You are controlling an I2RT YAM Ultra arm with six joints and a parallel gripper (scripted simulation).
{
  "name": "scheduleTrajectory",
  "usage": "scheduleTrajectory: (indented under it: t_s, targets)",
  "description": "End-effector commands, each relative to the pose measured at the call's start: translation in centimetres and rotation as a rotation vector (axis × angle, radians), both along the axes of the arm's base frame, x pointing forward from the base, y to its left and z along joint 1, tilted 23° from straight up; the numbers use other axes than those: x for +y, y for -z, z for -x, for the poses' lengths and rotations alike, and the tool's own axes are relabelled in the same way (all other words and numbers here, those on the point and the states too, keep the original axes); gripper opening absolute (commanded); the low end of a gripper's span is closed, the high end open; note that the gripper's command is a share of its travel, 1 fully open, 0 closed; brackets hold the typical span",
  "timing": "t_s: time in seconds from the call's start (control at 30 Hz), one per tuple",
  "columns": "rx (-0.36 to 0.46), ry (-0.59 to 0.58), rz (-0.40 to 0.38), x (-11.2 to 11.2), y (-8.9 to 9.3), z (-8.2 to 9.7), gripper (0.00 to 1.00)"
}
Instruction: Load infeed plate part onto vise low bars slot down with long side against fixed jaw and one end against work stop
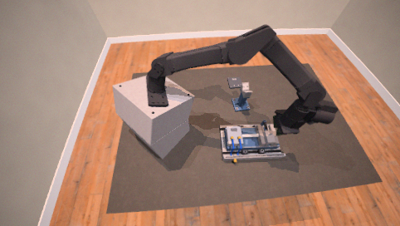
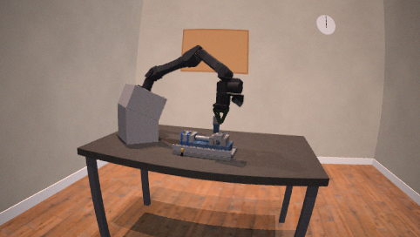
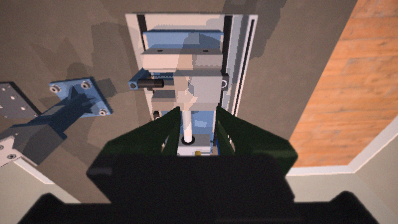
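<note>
Part [image 3: 205, 87] is down inside the vise [image 3: 239, 60], grey block lying btwn the jaws. The work stop [image 3: 150, 84] pokes in at its left edge, but I can't tell if they actually touch, and the slot side isn't visible from here. Tool [image 3: 197, 111] hangs above the near end of the vise, fingers about half closed w/ a gap showing and nothing gripped that I can see. Risks now: if the tool comes down for a nudge w/ fingers this narrow, it may catch the part's top edge and tip it off the low bars, or skew it so the long side leaves the fixed jaw. Push too far off-centre and the part probably pivots around the stop instead of seating. Coming down off-line could also clip a jaw. V-block [image 3: 75, 95] sits well off to the side on the bench [image 2: 270, 161], free for a regrip if needed.
</note>
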State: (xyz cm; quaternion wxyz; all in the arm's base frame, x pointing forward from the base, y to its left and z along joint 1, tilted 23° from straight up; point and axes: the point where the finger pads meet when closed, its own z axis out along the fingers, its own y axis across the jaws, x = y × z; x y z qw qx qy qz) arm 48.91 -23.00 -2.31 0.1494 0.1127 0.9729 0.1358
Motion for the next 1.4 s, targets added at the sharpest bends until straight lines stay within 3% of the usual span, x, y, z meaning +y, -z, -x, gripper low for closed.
scheduleTrajectory:
  t_s: [0.0, 1.1, 1.23, 1.37]
  targets:
    - [-0.026, 0.013, 0.006, -1.02, -1.46, -0.12, 0.0]
    - [-0.033, 0.001, 0.013, -1.04, -1.6, -0.13, 0.0]
    - [-0.049, -0.08, 0.04, -0.8, -1.13, 0.31, 0.0]
    - [-0.096, -0.271, 0.11, -0.69, -1.01, 0.69, 0.0]
